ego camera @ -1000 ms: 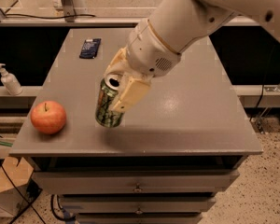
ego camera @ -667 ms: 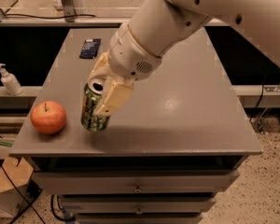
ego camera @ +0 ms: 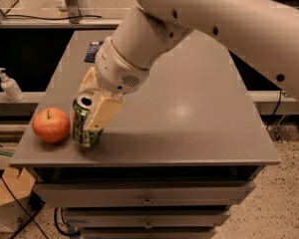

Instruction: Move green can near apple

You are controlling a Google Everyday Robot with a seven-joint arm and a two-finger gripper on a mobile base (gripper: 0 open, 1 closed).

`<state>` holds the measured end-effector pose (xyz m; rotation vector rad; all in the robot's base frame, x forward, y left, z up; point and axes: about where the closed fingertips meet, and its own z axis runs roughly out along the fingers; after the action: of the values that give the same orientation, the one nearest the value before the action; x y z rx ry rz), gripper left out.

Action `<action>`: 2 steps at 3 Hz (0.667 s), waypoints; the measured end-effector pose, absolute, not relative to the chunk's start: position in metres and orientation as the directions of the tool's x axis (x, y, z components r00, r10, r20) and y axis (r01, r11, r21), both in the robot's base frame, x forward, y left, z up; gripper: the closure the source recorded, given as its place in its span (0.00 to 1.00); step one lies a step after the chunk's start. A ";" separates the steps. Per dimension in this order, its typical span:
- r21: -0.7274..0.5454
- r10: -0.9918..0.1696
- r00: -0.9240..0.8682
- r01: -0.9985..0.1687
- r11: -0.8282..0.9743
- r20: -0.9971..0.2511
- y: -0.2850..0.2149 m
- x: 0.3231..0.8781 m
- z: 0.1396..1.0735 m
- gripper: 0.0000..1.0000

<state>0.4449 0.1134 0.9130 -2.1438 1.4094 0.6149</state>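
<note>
I see the gripper (ego camera: 92,119) low over the front left corner of the grey surface (ego camera: 189,108), its jaws opening around the green can (ego camera: 82,131). The can stands nearly upright with its silver top open to my camera. I cannot tell whether its base touches the surface. The apple (ego camera: 51,125) sits just to the can's left, stem up, close to the surface's left edge. The pale arm (ego camera: 214,14) reaches in from the upper right. A small dark object (ego camera: 93,51) lies at the rear left, and a pump bottle (ego camera: 10,86) stands on a ledge off the left side.
</note>
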 end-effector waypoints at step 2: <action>-0.159 -0.718 0.353 -0.932 -0.326 -0.600 0.116 0.451 0.901 0.00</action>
<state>0.4515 0.1163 0.9012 -2.1401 1.4337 0.5914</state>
